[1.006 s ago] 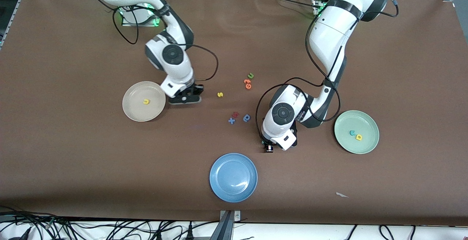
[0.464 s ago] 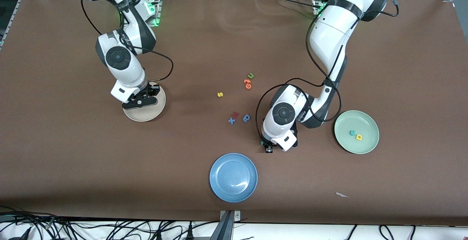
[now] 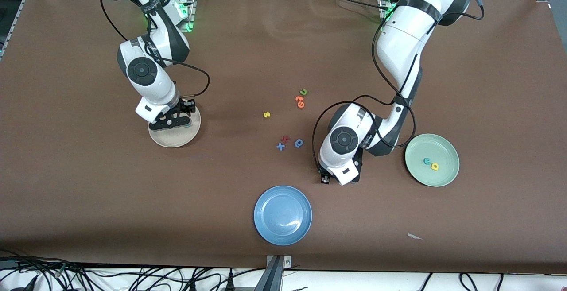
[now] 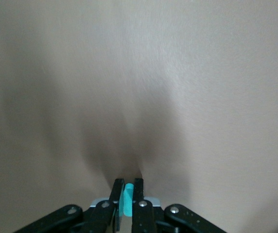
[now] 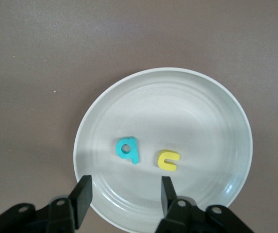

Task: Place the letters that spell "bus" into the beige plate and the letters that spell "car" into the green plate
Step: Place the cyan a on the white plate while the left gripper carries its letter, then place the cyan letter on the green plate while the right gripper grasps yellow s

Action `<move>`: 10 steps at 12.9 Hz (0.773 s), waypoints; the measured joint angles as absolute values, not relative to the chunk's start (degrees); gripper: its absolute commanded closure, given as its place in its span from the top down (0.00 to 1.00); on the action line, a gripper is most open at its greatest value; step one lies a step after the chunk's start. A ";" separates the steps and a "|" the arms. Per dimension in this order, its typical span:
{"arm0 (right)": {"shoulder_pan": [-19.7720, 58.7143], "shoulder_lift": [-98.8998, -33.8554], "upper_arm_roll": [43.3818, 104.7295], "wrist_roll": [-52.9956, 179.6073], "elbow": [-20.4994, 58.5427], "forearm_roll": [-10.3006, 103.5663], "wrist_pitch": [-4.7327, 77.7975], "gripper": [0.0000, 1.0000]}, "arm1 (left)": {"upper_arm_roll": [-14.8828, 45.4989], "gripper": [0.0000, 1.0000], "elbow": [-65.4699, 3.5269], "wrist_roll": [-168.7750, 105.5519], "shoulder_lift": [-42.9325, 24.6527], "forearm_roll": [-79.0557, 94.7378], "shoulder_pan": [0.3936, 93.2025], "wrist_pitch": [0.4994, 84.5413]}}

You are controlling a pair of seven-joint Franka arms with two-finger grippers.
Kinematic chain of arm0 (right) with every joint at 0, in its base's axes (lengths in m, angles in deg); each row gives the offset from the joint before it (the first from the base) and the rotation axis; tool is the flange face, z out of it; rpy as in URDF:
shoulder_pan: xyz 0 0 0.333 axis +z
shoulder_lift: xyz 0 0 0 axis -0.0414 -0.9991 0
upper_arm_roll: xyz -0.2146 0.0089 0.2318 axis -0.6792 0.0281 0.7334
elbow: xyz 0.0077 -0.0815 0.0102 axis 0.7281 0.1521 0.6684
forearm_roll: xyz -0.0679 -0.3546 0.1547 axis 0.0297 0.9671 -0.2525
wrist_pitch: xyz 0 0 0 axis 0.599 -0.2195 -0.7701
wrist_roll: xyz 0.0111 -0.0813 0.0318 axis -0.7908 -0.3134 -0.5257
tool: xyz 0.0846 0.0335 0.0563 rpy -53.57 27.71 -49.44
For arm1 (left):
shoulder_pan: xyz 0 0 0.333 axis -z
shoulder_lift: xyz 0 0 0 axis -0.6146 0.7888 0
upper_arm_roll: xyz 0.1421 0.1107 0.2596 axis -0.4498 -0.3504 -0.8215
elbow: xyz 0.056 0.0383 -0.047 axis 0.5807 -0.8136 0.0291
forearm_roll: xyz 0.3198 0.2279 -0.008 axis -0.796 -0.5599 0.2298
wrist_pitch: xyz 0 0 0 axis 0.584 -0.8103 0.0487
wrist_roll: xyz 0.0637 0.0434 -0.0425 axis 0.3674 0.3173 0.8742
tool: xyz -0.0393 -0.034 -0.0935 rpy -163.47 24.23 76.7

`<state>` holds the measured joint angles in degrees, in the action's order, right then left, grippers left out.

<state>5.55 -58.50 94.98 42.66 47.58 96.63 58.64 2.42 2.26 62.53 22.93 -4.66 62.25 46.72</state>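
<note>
My right gripper (image 5: 125,194) hangs open over the beige plate (image 5: 202,121), nothing between its fingers. In that plate lie the teal b (image 5: 127,149) and the yellow u (image 5: 168,160). The arm covers part of the beige plate (image 3: 175,137) in the front view. My left gripper (image 3: 325,179) is low over bare table beside the blue plate, shut on the thin teal r (image 4: 128,199). The yellow s (image 3: 266,114) lies loose mid-table. The green plate (image 3: 445,173) holds the teal c (image 3: 427,161) and the yellow a (image 3: 435,166).
A blue plate (image 3: 282,226) sits nearest the front camera. Loose letters lie mid-table: a green u (image 3: 304,91), orange letters (image 3: 300,101), a blue x (image 3: 280,146), a pink letter (image 3: 285,139) and a blue a (image 3: 299,143).
My right arm swung from beside the beige plate to over it and opened; the teal b now lies in the plate. My left gripper shut on the teal r.
</note>
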 measured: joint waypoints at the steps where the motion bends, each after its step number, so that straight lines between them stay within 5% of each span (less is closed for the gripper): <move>1: 5.53 -58.50 95.27 42.44 47.58 95.88 58.72 0.68 | 2.49 0.00 2.50 55.12 22.44 -4.51 61.50 42.77; 5: 6.31 -59.34 99.62 33.66 47.50 94.59 61.68 0.86 | 2.57 0.00 2.68 24.05 18.63 -4.04 56.40 31.65; 10: 15.68 -65.37 100.78 18.49 41.18 94.59 64.63 0.94 | 2.08 0.00 2.59 -18.65 14.48 -5.02 46.90 19.43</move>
<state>15.68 -65.37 100.78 18.49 41.18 94.59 64.63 2.08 2.59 -18.65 14.48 -5.02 46.90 19.43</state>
